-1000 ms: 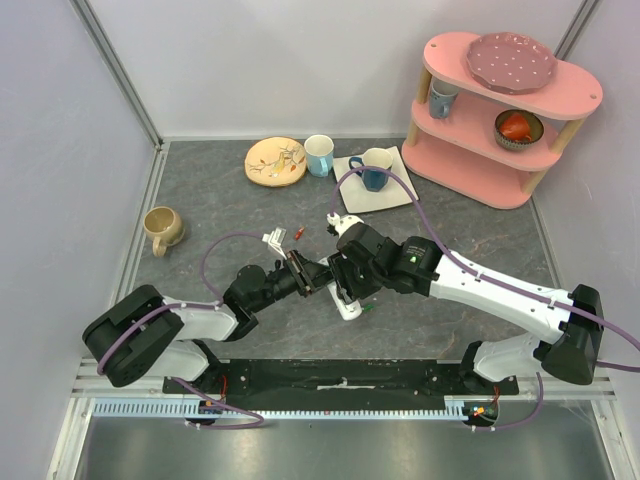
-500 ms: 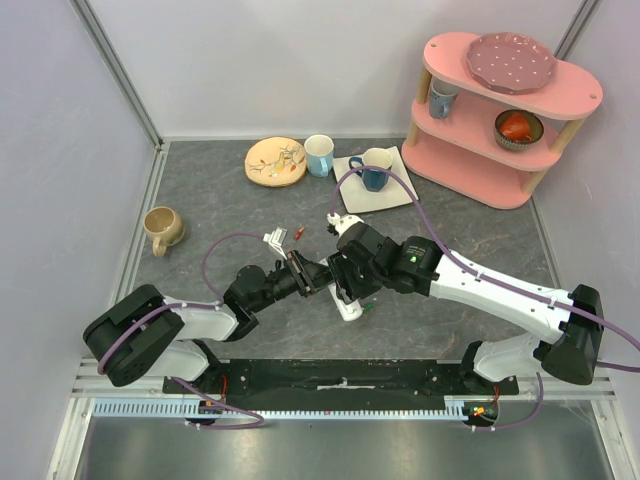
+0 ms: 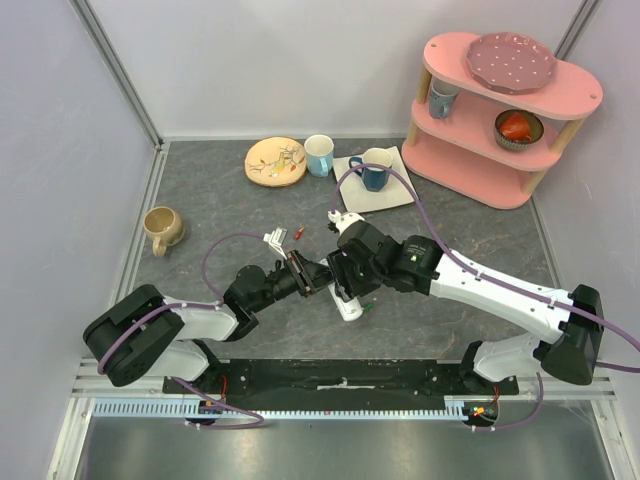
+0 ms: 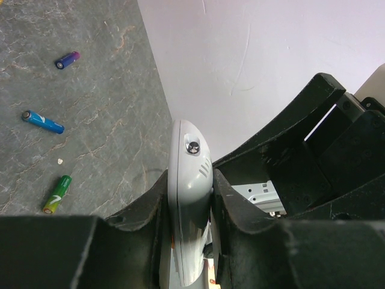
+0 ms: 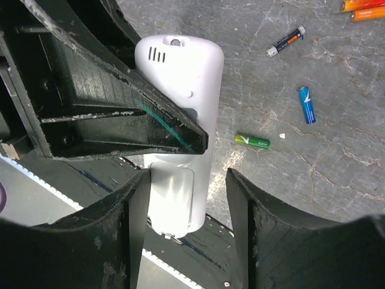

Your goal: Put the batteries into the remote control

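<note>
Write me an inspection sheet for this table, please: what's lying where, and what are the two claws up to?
Surface: grey stone-look table; no spills seen.
Job's things: remote control held by the arms; green battery, blue battery, dark battery and orange batteries lie loose on the table.
Clutter: tan mug, patterned plate, pale blue cup, blue mug on a white tray.
Grippers: left gripper shut on the remote control; right gripper open, fingers either side of it.
Cables: purple cables loop over both arms; no snag seen.
Surroundings: pink shelf with a pink plate and a bowl; pale walls.
</note>
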Robot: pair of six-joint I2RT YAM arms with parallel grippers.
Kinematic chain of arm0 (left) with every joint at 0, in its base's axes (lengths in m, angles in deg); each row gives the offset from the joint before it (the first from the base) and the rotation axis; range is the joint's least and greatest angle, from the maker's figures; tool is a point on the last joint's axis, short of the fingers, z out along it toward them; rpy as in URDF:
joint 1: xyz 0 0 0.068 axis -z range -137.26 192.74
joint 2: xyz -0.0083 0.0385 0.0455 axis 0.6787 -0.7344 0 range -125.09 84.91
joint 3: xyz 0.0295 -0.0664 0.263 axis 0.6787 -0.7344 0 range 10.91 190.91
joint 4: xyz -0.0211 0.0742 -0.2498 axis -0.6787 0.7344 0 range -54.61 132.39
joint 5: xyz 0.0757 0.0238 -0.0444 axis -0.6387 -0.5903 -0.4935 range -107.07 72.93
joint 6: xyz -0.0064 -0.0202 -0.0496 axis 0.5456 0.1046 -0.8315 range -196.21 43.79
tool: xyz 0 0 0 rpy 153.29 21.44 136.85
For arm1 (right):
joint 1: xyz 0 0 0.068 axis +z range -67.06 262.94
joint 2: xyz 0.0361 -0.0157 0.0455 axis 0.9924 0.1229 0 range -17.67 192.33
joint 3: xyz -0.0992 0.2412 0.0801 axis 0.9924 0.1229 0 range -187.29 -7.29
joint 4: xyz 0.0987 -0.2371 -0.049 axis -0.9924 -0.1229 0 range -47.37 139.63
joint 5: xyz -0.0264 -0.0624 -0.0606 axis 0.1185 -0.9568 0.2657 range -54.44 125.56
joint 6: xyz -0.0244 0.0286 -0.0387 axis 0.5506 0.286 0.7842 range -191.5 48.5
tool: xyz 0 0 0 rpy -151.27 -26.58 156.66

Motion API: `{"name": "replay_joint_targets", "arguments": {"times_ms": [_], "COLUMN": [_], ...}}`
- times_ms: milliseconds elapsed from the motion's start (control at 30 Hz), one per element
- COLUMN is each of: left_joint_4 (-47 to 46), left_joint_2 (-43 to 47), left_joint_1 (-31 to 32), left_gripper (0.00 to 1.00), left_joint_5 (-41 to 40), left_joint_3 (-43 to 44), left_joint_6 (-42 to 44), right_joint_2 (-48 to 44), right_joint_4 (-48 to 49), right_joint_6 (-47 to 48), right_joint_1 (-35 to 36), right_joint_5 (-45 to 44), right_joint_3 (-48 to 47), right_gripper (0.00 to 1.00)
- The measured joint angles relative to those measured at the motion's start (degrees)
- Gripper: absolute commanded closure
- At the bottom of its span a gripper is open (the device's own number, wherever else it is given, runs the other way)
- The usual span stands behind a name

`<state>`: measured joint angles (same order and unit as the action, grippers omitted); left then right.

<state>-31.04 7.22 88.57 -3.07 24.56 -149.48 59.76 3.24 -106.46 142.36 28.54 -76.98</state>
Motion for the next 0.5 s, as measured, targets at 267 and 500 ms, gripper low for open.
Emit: {"name": "replay_joint_targets", "arguments": {"times_ms": [267, 500], "left_joint_4": [0.3, 0.4], "left_joint_2": [0.3, 0.5], "left_joint_1": [0.0, 0.0], "left_gripper": [0.98, 0.98], "left_joint_5": [0.0, 0.0], "left_joint_3": [0.0, 0.0], "left_joint_6": [0.0, 0.0], "right_joint_2": [0.0, 0.0], "right_joint_4": [1.2, 1.8], "right_joint_6": [0.0, 0.0], "right_joint_1": [-1.2, -1.9], "right_joint_5": [0.4, 0.9], "right_joint_3": [0.0, 0.0], "right_gripper": [0.40, 0.39]}}
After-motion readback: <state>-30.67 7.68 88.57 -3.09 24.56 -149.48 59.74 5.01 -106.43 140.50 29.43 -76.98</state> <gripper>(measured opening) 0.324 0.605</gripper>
